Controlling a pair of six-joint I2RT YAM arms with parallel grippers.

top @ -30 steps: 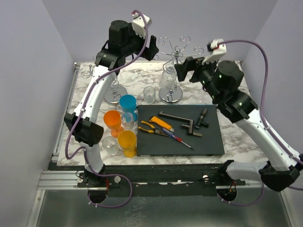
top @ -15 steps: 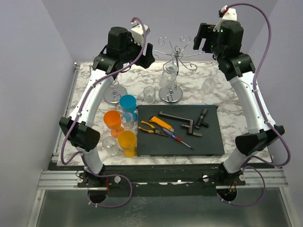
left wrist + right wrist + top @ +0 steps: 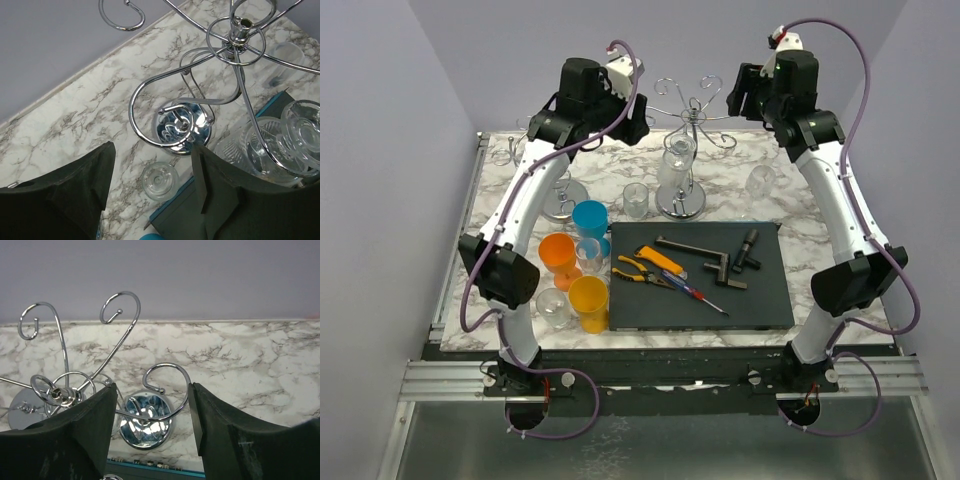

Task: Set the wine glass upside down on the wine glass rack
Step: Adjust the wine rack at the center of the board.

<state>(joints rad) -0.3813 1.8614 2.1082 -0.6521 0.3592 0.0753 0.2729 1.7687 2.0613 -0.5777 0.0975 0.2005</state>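
The chrome wine glass rack [image 3: 692,112] stands at the back centre on its round base [image 3: 680,203]. One wine glass [image 3: 675,160] hangs upside down from it; its foot [image 3: 302,127] shows from above in the left wrist view. Another clear wine glass [image 3: 760,182] stands on the marble to the right. My left gripper [image 3: 638,112] is high, left of the rack top, open and empty [image 3: 152,150]. My right gripper [image 3: 735,95] is high on the right, open, with a rack hook [image 3: 167,371] between its fingers [image 3: 151,387].
A small clear glass [image 3: 636,198] [image 3: 160,181] stands left of the rack base. A second chrome stand [image 3: 563,200] is at the left. Blue, orange and yellow cups [image 3: 588,218] cluster front left. A dark mat [image 3: 770,300] holds pliers, a screwdriver and other tools.
My right arm has swung sideways from beside the hanging glass to the back right. The left gripper moved slightly down. Both jaws have narrowed somewhat.
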